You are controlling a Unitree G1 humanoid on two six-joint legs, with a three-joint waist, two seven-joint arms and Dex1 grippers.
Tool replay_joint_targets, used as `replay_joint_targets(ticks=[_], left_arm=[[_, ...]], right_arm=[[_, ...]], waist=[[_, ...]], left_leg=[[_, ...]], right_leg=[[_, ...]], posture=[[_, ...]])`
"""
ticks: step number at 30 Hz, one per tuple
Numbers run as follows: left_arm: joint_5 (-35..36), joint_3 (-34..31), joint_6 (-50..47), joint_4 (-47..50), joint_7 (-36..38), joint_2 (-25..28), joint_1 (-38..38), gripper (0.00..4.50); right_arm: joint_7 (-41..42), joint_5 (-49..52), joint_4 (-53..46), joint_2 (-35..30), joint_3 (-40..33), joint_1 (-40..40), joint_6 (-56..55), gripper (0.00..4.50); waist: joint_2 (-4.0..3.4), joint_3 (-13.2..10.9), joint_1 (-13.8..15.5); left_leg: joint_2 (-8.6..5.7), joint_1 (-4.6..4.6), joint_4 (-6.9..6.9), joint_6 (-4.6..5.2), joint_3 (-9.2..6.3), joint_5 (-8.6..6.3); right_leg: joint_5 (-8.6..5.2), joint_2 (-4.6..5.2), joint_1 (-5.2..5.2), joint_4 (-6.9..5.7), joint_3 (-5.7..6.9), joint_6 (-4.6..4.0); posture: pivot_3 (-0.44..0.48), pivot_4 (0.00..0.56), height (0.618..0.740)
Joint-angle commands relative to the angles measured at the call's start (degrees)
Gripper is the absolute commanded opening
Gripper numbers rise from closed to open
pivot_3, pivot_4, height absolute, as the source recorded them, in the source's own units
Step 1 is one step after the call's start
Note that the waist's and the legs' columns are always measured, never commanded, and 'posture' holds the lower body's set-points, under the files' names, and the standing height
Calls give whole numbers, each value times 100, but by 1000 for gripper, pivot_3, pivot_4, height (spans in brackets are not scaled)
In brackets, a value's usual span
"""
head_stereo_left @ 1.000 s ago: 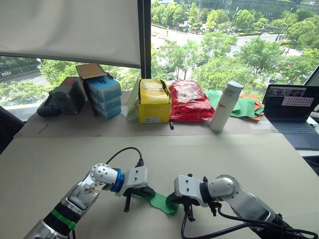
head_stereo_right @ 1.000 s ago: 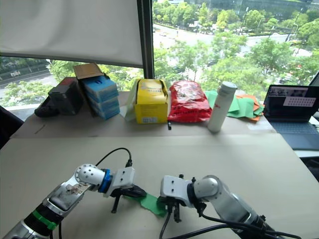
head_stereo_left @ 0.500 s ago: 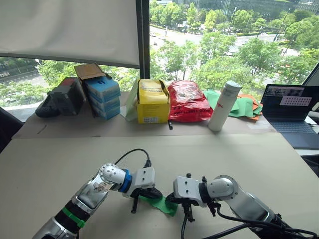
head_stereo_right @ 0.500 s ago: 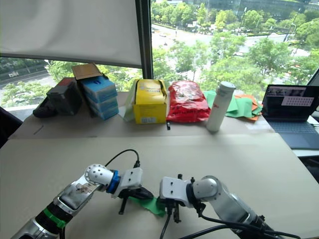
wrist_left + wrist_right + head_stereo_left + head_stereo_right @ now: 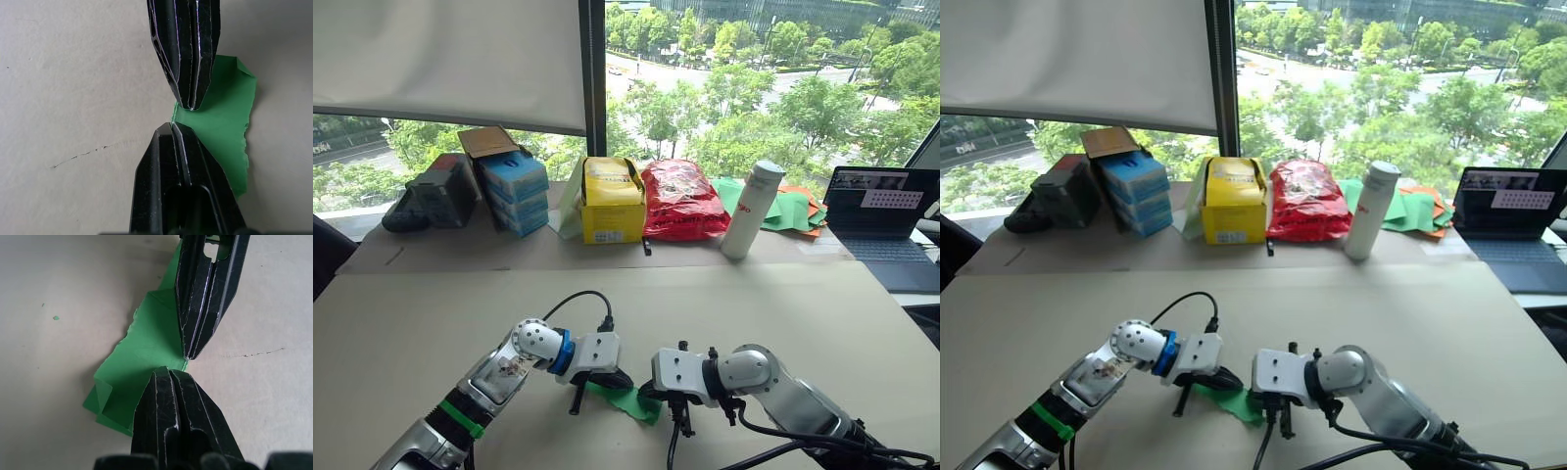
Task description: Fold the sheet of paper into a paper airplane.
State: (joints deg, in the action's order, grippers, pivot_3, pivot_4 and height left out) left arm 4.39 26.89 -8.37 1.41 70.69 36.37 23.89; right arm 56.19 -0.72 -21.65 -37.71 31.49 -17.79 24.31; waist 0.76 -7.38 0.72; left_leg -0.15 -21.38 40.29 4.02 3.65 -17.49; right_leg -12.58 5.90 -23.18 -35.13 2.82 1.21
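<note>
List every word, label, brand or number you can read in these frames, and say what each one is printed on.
No text reads clearly.
White bottle: red lettering, too blurred to read.
Yellow box: print too small to read.
Red bag: markings not legible.
Blue boxes: no readable label.
Laptop: white on-screen panel, content too small to read.
Sheet of paper: no print.

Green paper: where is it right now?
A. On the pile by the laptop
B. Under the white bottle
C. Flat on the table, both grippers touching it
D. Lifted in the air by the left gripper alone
C: the paper lies on the table between the left gripper and right gripper, the right one holding it in place while the shut left one slides along its edge.
</note>
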Motion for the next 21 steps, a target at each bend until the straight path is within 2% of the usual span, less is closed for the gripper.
replay_joint_targets(ticks=[1,12,21], left_arm=[[-358,-60,-66,-320,17,489,-309,0],[-243,-650,56,-256,17,1160,-736,0],[17,-1084,-183,-17,-178,1121,-815,0]], right_arm=[[78,-207,255,-92,179,114,285,39],[98,-239,363,-80,200,51,182,39],[130,-235,343,-51,161,-14,1,39]], waist=[[-1,3,-10],[-14,16,-88],[-16,16,-86]], left_leg=[[0,3,-2,0,0,0],[4,40,-41,-14,1,8],[4,38,-43,-15,1,8]], right_leg=[[-1,1,0,0,1,-1],[-8,0,-3,0,0,-15],[-7,6,-6,0,-5,-15]], posture=[[0,150,740],[0,150,740],[0,150,740]])
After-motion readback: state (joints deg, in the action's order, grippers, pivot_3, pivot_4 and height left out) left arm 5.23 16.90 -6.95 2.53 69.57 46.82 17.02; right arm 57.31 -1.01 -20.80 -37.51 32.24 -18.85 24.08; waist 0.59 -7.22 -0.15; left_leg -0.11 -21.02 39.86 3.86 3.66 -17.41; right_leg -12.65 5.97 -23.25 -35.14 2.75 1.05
